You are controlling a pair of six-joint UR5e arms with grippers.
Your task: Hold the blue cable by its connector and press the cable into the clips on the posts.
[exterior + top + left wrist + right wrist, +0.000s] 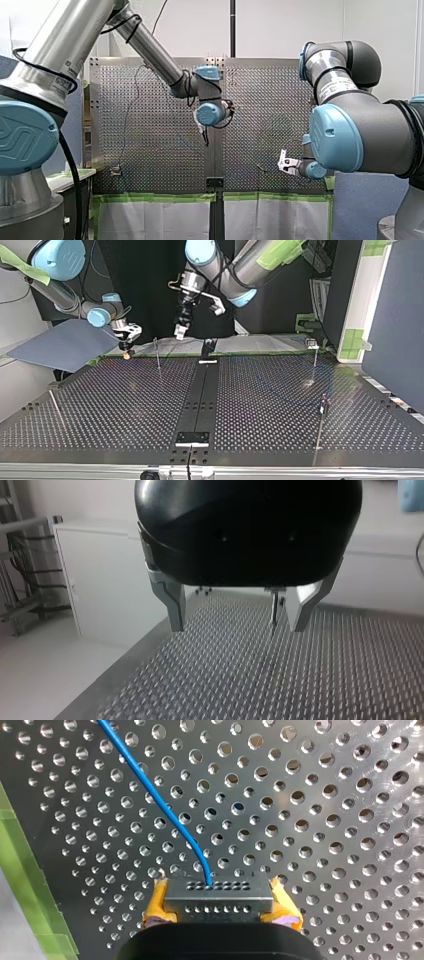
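Our right fingers (156,906) clamp the grey connector (218,896) of the blue cable (160,805); our left fingers (172,605) stand spread wide above the surface (250,680).

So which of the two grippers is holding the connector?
My right gripper: its yellow-padded fingers clamp the grey connector, the blue cable running from it. My left gripper hangs open and empty above the perforated table.

Bright, even indoor light fills the scene. Glare streaks the silver tube of my left arm (60,40), and the perforated counter (125,405) shimmers with pale reflections. In the left wrist view my left pincer (237,627) looms dark and soft-edged against a washed-out white cabinet (110,580). In the right wrist view the connector (218,895) carries a flat grey sheen.
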